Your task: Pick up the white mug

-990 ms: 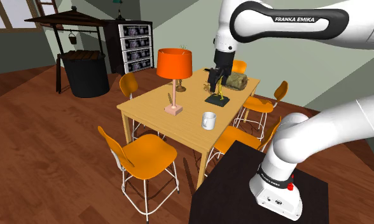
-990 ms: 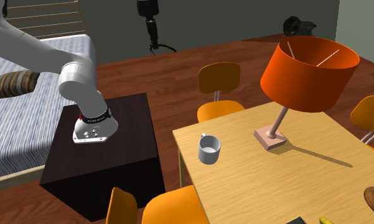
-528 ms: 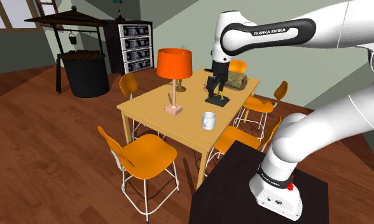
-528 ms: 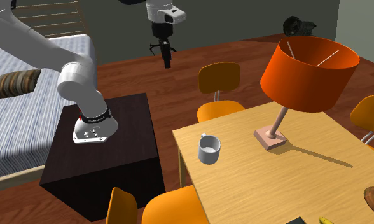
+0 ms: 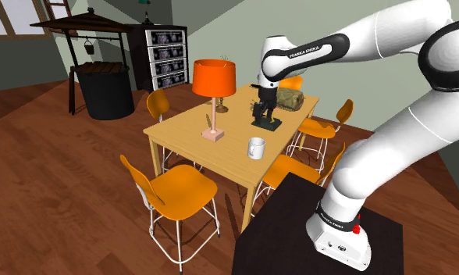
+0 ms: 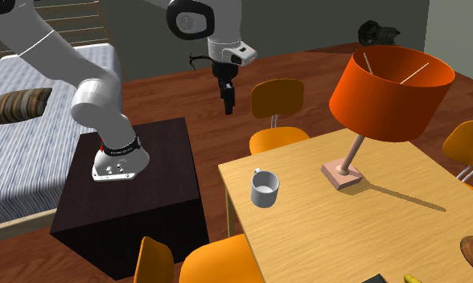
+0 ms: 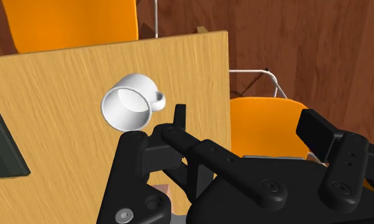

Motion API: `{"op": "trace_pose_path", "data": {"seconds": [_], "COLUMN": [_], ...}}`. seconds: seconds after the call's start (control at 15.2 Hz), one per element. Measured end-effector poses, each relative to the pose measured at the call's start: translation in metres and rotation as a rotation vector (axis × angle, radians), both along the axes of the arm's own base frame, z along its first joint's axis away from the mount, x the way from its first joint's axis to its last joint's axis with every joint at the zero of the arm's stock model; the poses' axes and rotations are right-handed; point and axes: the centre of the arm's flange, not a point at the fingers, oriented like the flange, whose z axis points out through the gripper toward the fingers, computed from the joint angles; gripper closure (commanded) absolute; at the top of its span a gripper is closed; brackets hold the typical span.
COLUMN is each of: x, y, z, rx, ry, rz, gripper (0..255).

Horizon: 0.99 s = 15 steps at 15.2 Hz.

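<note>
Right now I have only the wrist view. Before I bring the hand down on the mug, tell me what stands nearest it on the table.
Observer: A lamp with an orange shade stands on the table. It is to the right of the white mug in the second exterior view, and apart from it.
Operator: Give me the hand's height.
Observer: The gripper looks to hang well above the tabletop, nowhere near the mug.
Operator: Tell me what sits off the table on the mug's side.
Observer: The arm's dark stand, close to that table corner.
</note>
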Motion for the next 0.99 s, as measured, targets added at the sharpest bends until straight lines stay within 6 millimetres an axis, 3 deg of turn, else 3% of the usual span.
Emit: {"op": "trace_pose_path", "data": {"seconds": [0.99], "x": [0.069], "y": [-0.142], "z": [-0.137], "rx": [0.030], "ry": [0.059], "rz": [-0.026], "gripper": [0]}}
